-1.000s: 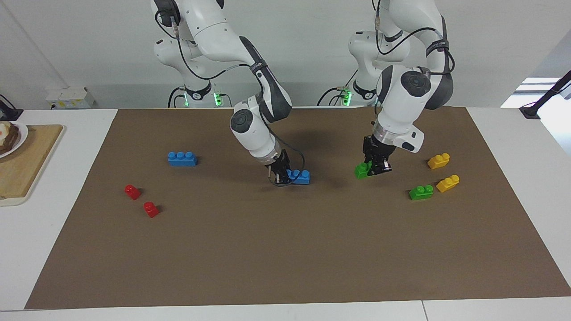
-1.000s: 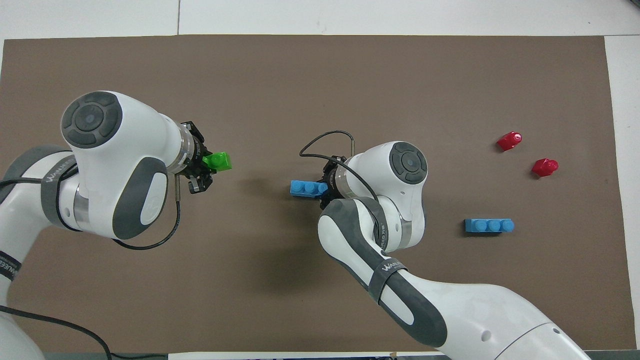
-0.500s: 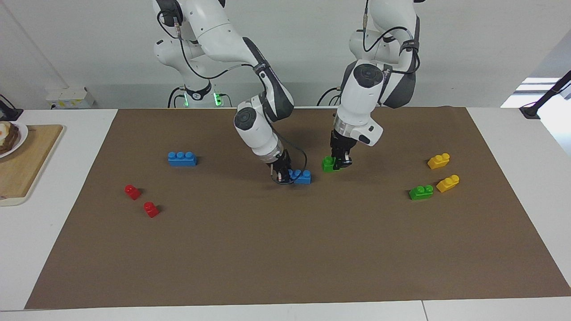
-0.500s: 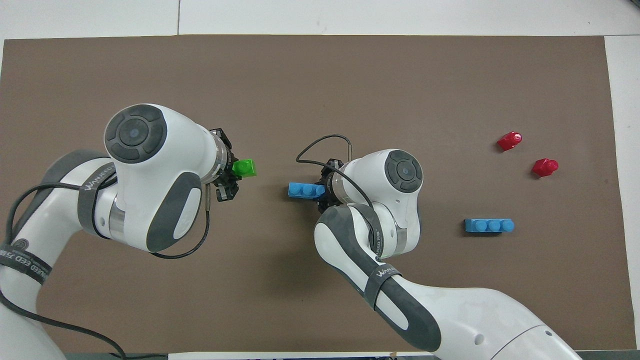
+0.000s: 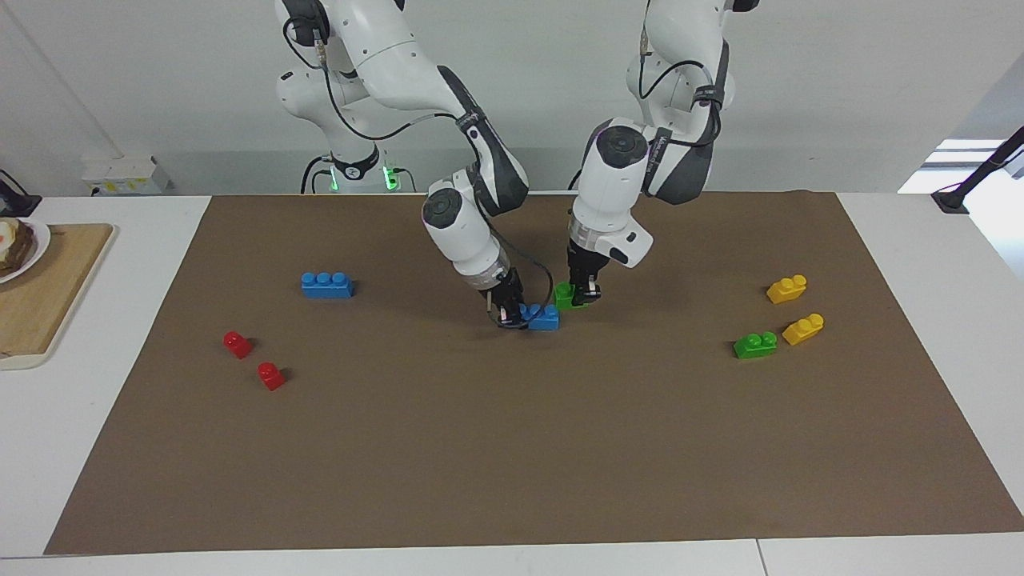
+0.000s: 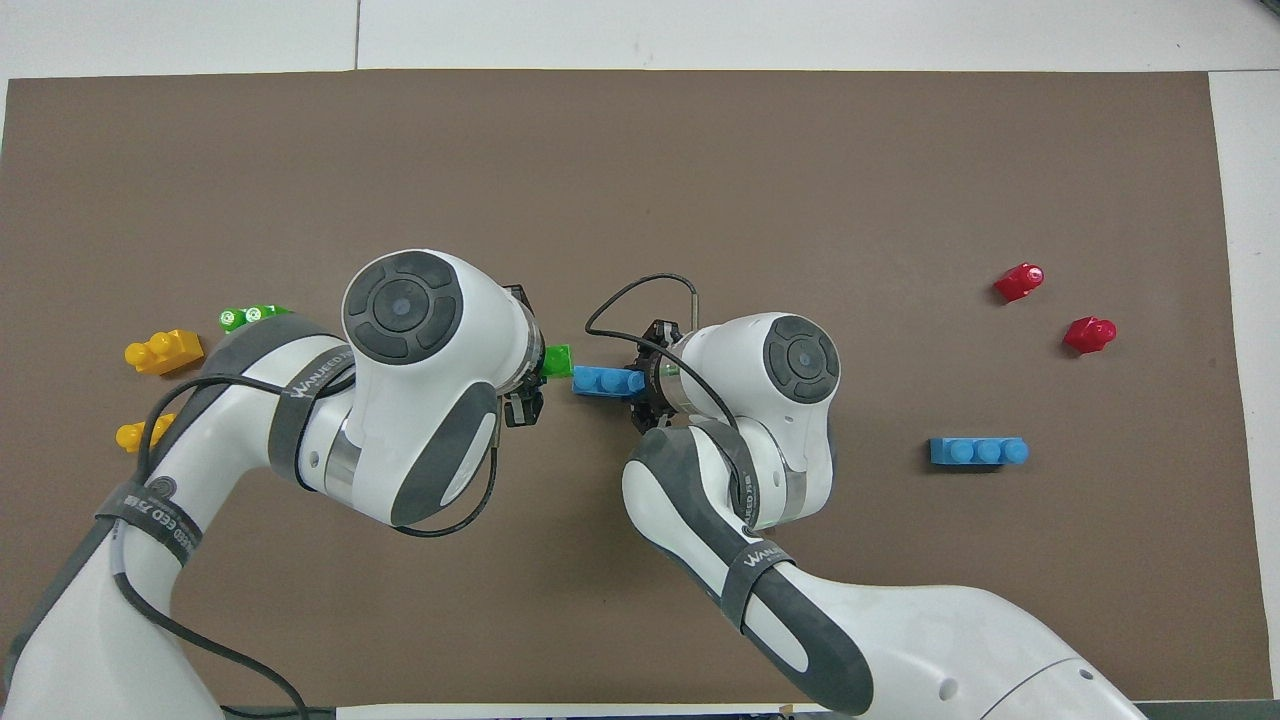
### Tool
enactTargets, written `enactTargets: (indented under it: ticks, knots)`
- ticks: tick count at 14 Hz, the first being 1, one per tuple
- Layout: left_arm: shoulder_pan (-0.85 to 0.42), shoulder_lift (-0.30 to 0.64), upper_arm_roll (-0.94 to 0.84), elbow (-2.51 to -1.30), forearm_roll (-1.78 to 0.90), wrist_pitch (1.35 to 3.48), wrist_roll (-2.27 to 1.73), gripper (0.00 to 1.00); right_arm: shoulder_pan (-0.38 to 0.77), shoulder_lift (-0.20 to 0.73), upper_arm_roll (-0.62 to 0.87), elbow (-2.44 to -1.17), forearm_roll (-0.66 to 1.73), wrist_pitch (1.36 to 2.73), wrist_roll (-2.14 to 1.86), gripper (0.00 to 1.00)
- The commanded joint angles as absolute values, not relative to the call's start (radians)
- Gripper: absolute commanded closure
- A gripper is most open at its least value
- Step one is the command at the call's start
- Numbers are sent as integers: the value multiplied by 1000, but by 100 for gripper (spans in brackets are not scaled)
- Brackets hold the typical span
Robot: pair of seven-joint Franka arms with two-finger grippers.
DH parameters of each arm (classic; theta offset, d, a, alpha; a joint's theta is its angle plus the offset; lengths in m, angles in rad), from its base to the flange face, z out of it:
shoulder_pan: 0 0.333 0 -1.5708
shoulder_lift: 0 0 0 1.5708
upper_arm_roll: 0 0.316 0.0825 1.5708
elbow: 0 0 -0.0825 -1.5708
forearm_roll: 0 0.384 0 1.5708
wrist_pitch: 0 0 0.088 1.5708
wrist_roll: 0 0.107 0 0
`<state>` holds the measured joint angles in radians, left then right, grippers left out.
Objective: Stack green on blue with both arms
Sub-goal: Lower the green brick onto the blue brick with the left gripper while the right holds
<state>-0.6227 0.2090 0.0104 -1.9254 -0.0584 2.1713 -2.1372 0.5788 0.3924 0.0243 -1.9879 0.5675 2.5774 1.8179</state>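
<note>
My right gripper (image 5: 507, 314) is shut on one end of a blue three-stud brick (image 5: 542, 317) and holds it low over the middle of the brown mat; the brick also shows in the overhead view (image 6: 605, 380). My left gripper (image 5: 584, 290) is shut on a green two-stud brick (image 5: 565, 295) and holds it just above and beside the blue brick's free end. In the overhead view the green brick (image 6: 556, 360) peeks out from under the left wrist. A second blue brick (image 5: 326, 284) and a second green brick (image 5: 755, 345) lie on the mat.
Two yellow bricks (image 5: 786, 288) (image 5: 803, 329) lie by the loose green brick toward the left arm's end. Two red bricks (image 5: 238, 344) (image 5: 271, 375) lie toward the right arm's end. A wooden board (image 5: 40, 300) sits off the mat there.
My left arm has carried the green brick across the mat toward the right gripper, up to the blue brick's free end. The right gripper with the blue brick has barely moved.
</note>
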Motion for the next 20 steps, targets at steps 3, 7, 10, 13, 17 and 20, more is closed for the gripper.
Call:
enactTargets:
  ticks: [3,7,10,13,17,20]
  knots:
    - [-641,288,21,-1838,-94,2184,-2152,100,577,391,26,-2026,574,2617,1786,100]
    - [-655,295,23,-1844,-92,2186,-2154,100,575,390,26,-2046,575,2646,1775,100]
    - [-667,295,21,-1855,-89,2177,-2146,100,575,390,26,-2046,575,2648,1773,100]
    - [-669,293,21,-1864,-84,2169,-2134,100,575,390,26,-2048,575,2645,1772,100]
    - [-667,288,23,-1881,-84,2160,-2108,100,574,388,26,-2052,577,2646,1752,100]
    - [-669,282,21,-1904,-84,2175,-2099,100,572,388,26,-2052,577,2645,1750,100]
